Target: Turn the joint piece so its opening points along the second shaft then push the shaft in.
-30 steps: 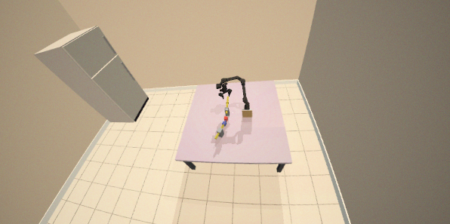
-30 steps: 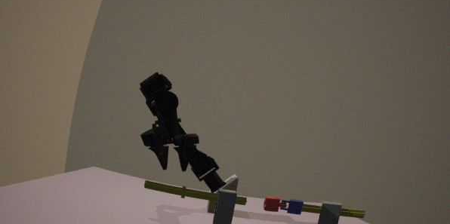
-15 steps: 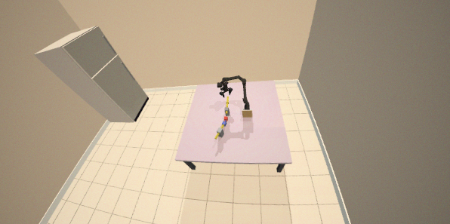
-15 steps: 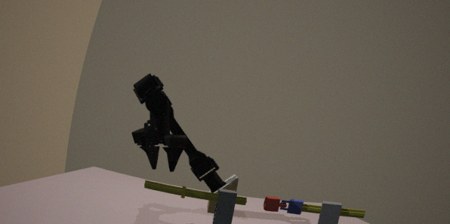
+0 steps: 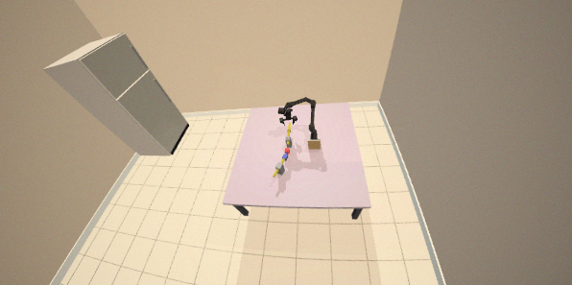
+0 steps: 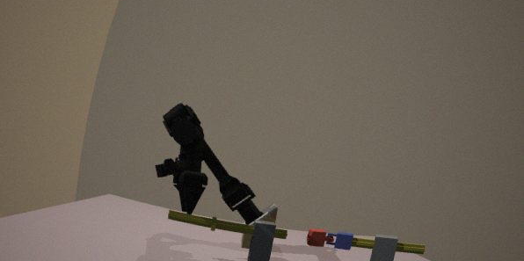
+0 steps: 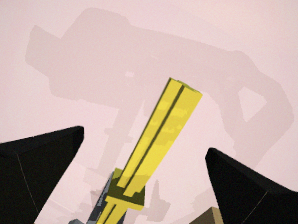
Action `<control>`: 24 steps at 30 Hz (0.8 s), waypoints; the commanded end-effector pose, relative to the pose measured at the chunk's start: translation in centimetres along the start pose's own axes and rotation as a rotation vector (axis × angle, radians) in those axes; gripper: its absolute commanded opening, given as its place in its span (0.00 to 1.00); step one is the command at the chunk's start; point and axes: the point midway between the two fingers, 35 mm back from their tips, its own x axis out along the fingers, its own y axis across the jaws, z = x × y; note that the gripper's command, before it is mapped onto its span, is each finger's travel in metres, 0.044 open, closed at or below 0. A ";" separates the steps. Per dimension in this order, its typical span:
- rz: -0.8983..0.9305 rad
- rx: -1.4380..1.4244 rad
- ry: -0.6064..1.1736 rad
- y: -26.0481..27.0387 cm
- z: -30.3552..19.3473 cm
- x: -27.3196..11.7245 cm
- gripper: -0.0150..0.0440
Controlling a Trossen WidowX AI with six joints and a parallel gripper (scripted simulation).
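Observation:
The second shaft [image 5: 289,129] [image 6: 235,226] [image 7: 162,127] is yellow, with a collar [image 6: 214,223] [image 7: 125,194]. It runs through its grey block [image 6: 263,240] [image 5: 288,142]. Its near end stands a gap short of the red joint piece [image 5: 287,151] [image 6: 316,237], which faces it roughly in line. The red piece hangs on a blue part [image 5: 285,157] [image 6: 344,241] on the first shaft [image 6: 411,249] in the other grey block [image 5: 280,168] [image 6: 383,248]. My gripper [image 5: 288,123] [image 6: 189,213] [image 7: 147,144] is open and empty, over the shaft's far end; the fingers appear on either side of it.
The pink table [image 5: 336,183] [image 6: 66,229] bears everything. The arm's brown base block [image 5: 314,145] [image 7: 207,217] is beside the second shaft's block. The arm's shadow falls on the table around the shaft. A tall cabinet [image 5: 144,92] stands on the floor at the left.

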 end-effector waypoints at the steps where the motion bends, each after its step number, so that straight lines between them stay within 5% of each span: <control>1: 0.012 0.136 -0.048 -0.5 -0.2 1.1 1.00; 24: 0.027 0.249 -0.085 -0.8 -0.2 3.8 1.00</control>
